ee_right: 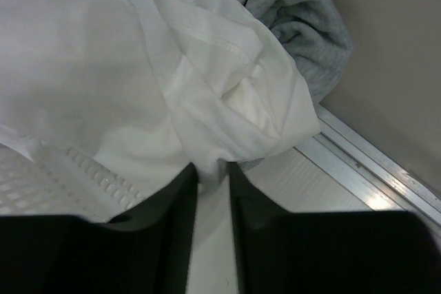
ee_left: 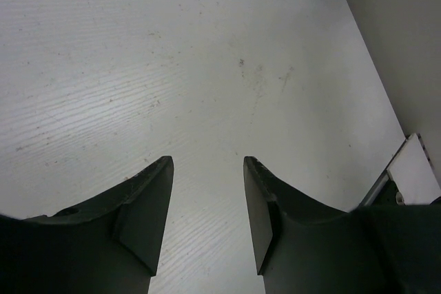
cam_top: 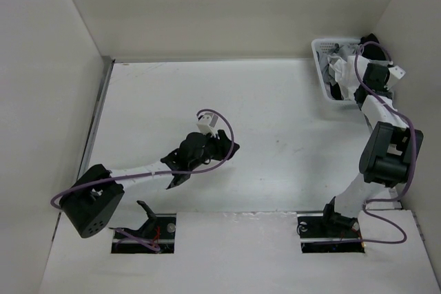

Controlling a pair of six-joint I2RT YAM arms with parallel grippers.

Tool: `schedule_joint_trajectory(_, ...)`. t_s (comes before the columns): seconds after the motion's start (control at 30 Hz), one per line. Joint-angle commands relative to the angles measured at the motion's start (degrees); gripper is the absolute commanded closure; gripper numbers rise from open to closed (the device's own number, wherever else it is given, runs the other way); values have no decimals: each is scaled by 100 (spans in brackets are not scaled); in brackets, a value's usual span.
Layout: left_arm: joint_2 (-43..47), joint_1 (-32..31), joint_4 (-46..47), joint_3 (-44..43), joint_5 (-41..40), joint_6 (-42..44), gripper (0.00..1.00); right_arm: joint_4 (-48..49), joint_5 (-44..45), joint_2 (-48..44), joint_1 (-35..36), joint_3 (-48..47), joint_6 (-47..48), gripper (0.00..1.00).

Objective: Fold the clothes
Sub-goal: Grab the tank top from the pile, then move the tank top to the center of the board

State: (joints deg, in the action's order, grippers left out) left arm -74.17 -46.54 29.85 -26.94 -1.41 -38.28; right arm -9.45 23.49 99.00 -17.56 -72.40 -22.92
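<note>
Clothes, a white top among them, lie bunched in the basket at the tabletop's far right corner. The top view shows a white, grey and black heap there, under the right arm. The right wrist view shows more: the right pincer has its jaws nearly together, a fold of the top nipped between the tips, and a grey garment lies behind it. The left pincer hangs over bare tabletop well apart from the basket, jaws spread and holding nothing
</note>
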Motion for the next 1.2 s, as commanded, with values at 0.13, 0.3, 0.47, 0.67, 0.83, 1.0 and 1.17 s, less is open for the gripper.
schedule_joint_trajectory(0.13,-133,36,505,75,132,-4,56,496,95,-275,-24,-100,-125,98)
schedule_joint_trajectory(0.3,-141,19,531,57,132,-13,56,787,226,-1363,169,252,-143,98)
schedule_joint_trajectory(0.47,69,53,505,48,123,-13,56,647,314,-2962,924,603,-169,98)
schedule_joint_trajectory(0.67,622,308,93,48,-26,-118,57,-362,236,-4713,2732,316,-354,98)
schedule_joint_trajectory(0.83,1404,843,-540,92,-316,-294,58,-953,271,-5031,5078,-651,-301,98)
schedule_joint_trajectory(1.0,2266,1670,-1208,83,-404,-469,58,-603,131,-4812,6847,-847,-170,96)
schedule_joint_trajectory(1.17,2574,1987,-1385,224,-474,-593,58,274,-851,-4443,6132,592,-415,93)
